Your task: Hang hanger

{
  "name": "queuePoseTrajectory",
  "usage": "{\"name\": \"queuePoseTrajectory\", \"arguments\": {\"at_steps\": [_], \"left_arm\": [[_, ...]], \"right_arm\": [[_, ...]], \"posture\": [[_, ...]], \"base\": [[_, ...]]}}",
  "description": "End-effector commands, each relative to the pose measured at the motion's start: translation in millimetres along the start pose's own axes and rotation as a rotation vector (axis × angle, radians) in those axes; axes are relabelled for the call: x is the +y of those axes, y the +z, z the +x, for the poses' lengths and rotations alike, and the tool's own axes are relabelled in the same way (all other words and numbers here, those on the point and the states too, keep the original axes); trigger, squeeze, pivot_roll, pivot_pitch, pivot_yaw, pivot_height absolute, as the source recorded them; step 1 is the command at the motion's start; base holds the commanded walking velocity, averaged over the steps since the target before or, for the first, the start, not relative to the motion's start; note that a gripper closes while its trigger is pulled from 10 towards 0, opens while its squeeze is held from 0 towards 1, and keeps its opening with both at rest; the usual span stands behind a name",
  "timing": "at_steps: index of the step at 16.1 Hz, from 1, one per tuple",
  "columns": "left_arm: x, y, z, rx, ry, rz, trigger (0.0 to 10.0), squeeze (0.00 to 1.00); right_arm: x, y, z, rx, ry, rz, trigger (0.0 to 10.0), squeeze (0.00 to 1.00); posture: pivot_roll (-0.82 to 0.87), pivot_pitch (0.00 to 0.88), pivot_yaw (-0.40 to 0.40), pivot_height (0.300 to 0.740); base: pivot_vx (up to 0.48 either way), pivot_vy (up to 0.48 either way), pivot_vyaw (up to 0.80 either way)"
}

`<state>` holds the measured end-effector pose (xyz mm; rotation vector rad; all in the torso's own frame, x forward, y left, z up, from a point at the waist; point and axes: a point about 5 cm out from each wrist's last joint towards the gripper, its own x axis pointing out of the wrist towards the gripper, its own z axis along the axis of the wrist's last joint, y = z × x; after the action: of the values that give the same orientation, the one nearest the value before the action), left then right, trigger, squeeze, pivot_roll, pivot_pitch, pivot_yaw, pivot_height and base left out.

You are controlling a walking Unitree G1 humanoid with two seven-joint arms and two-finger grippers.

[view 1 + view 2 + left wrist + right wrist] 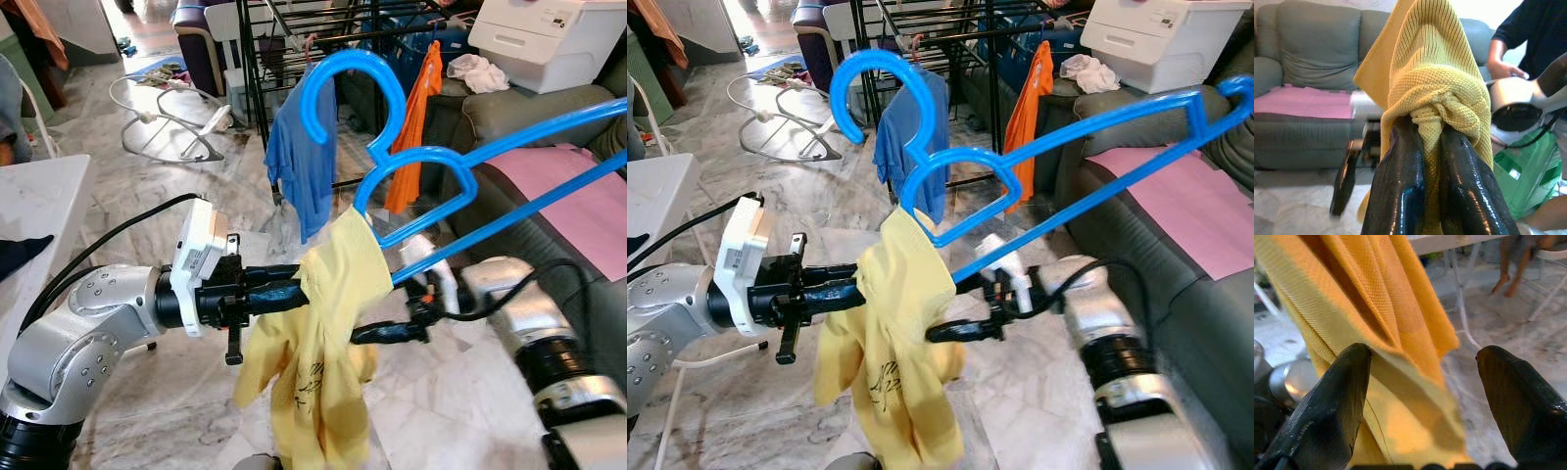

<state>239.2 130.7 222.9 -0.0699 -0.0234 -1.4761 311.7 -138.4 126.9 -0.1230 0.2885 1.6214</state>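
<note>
A blue plastic hanger (421, 162) slants up in front of me, hook toward the drying rack, one shoulder pushed into a yellow knit shirt (323, 333). What holds the hanger up cannot be made out. My left gripper (1432, 161) is shut on a bunched fold of the shirt, which drapes down over its fingers (269, 294). My right gripper (1424, 352) is open, its fingers spread wide with the shirt's loose edge hanging just in front of them. In the left eye view it reaches in from the right, just under the hanger's lower bar (377, 335).
A black drying rack (257, 69) stands ahead with a blue shirt (299, 157) and an orange garment (416, 127). A grey sofa (509, 117) with a pink cloth (588, 196) is at right, a white table (39, 206) at left. A person (1542, 29) stands by a green plastic stool.
</note>
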Motion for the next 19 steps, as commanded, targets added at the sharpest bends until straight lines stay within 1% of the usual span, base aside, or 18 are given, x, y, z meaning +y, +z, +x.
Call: {"name": "queuePoseTrajectory", "arguments": {"at_steps": [1, 2, 4, 5, 8, 9, 11, 13, 16, 19], "left_arm": [[-3.3, 15.5, 3.9, -0.030, -0.028, 0.060, 0.0, 0.00], [-3.5, 16.2, 4.2, -0.030, -0.028, 0.063, 0.0, 0.00], [-4.1, 17.3, 1.9, -0.023, -0.022, 0.065, 0.0, 0.00], [-4.1, 17.0, -0.1, -0.019, -0.017, 0.063, 0.0, 0.00], [-2.8, 13.8, -4.8, -0.007, 0.006, 0.054, 0.0, 0.00], [-2.5, 13.6, -5.0, -0.007, 0.008, 0.053, 0.0, 0.00], [-0.2, 12.6, -6.1, -0.005, 0.017, 0.052, 0.0, 0.00], [2.2, 12.2, -7.0, -0.004, 0.023, 0.054, 0.0, 0.00], [4.5, 12.2, -7.8, -0.007, 0.033, 0.057, 0.0, 0.00], [6.4, 10.7, -7.7, -0.010, 0.045, 0.061, 0.0, 0.00]], "right_arm": [[3.0, -6.8, 8.2, -0.009, 0.034, 0.035, 9.8, 0.00], [4.4, -9.8, 14.9, -0.018, 0.047, 0.050, 0.0, 0.00], [11.7, -19.4, 21.6, -0.005, 0.083, 0.075, 0.0, 0.00], [13.3, -23.4, 19.1, 0.006, 0.080, 0.087, 0.0, 0.00], [20.8, -37.6, -4.0, 0.065, 0.056, 0.126, 0.0, 0.00], [21.7, -38.6, -6.9, 0.068, 0.052, 0.130, 0.0, 0.00], [28.2, -45.1, -21.0, 0.086, 0.022, 0.156, 0.0, 0.00], [32.1, -50.2, -28.8, 0.097, -0.013, 0.170, 0.0, 0.00], [29.2, -52.0, -32.7, 0.075, -0.110, 0.169, 0.0, 0.00], [25.8, -49.9, -32.2, 0.062, -0.156, 0.154, 0.0, 0.00]], "posture": [[0.04, 0.030, 0.039, 0.740], [0.04, 0.030, 0.038, 0.740], [0.06, 0.030, 0.035, 0.740], [0.06, 0.030, 0.035, 0.740], [0.06, 0.031, 0.030, 0.740], [0.06, 0.031, 0.030, 0.740], [0.03, 0.037, 0.030, 0.740], [0.02, 0.036, 0.033, 0.740], [0.02, 0.036, 0.036, 0.740], [0.02, 0.031, 0.033, 0.740]], "base": [[0.000, 0.000, 0.00], [0.000, 0.000, 0.00], [0.000, 0.000, 0.00], [0.000, 0.000, 0.00], [0.000, 0.000, 0.00], [0.000, 0.000, 0.00], [0.000, 0.000, 0.00], [0.000, 0.000, 0.00], [0.000, 0.000, 0.00], [0.000, 0.000, 0.00]]}}
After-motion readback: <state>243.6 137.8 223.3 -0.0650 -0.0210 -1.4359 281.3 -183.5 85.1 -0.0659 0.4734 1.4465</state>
